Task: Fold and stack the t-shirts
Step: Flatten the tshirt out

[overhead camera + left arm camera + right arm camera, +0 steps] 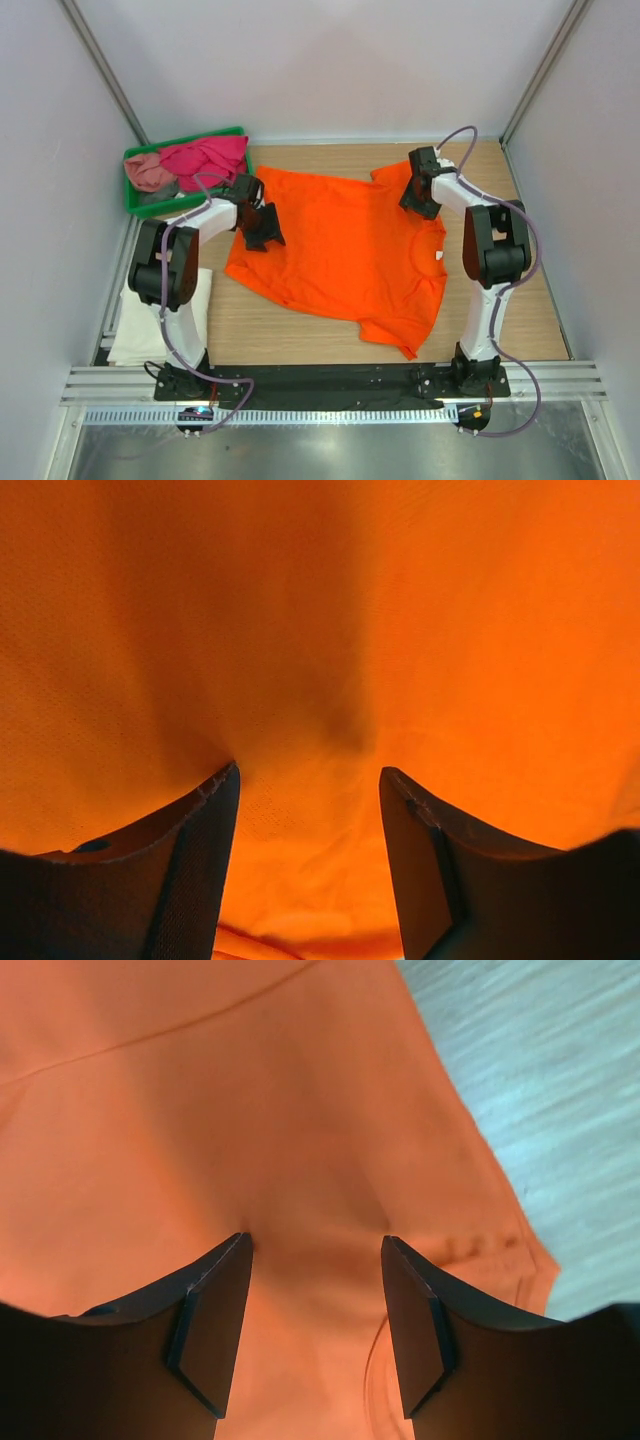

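1. Fingers of the left gripper are closest in its wrist view. They are spread wide with the tips pressed into orange cloth, and nothing is clamped.
2. Right gripper is the same: jaws wide apart, tips down on the shirt near a hemmed edge, bare table just beside. No grip.
3. Orange t-shirt lies spread mid-table, skewed and lightly wrinkled, with the collar toward the right arm. The left gripper sits toward the near hem corner, the right at the far sleeve/shoulder.
4. White t-shirt lies folded beside the left arm base. Magenta t-shirt and dusty pink t-shirt are bunched in the green tray at the far left.
5. Handling, my read: the fabric is thin, light and limp, so it won't hold shape and will sag and drag on the wood.
6. Where to hold: pinch at the hem corner and the shoulder seam, catching both layers. Lift both ends together or the fold line skews.
7. Looks like setup for the orange shirt's first fold. Two shirts in the tray are not yet folded.
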Controlling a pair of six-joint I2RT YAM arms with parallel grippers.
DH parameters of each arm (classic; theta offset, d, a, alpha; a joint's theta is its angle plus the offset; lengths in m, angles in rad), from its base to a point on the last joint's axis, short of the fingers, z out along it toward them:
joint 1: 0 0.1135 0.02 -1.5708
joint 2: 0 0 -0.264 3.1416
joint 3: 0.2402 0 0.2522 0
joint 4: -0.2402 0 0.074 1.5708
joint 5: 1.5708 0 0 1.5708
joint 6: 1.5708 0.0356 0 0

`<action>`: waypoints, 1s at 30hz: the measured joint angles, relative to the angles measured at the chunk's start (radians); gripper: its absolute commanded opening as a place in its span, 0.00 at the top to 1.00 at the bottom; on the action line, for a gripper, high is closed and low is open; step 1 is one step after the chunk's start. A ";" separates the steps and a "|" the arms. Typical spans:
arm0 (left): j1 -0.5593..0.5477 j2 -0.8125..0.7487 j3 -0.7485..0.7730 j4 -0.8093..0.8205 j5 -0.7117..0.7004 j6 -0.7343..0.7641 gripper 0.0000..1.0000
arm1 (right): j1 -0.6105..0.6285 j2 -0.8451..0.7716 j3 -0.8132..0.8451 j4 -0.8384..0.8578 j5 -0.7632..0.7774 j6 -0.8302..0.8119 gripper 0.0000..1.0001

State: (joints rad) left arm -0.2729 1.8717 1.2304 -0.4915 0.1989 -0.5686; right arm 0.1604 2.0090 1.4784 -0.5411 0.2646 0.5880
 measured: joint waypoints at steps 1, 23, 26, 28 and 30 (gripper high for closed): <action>-0.001 0.014 0.000 0.000 0.009 -0.010 0.40 | -0.002 0.025 0.010 0.005 0.013 -0.011 0.39; -0.099 -0.034 0.023 0.005 -0.025 -0.118 0.23 | -0.138 0.322 0.440 -0.055 0.068 -0.233 0.31; -0.098 -0.119 0.024 -0.055 -0.064 -0.051 0.30 | -0.124 0.262 0.382 -0.070 0.028 -0.207 0.31; -0.097 -0.168 0.024 -0.088 -0.068 -0.018 0.31 | -0.099 0.180 0.300 -0.082 0.000 -0.191 0.31; -0.098 -0.205 0.009 -0.098 -0.054 0.008 0.32 | -0.068 0.110 0.240 -0.097 -0.019 -0.184 0.31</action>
State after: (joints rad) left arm -0.3706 1.6669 1.2392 -0.5896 0.1452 -0.5602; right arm 0.0921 2.1193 1.7180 -0.6384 0.2459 0.4038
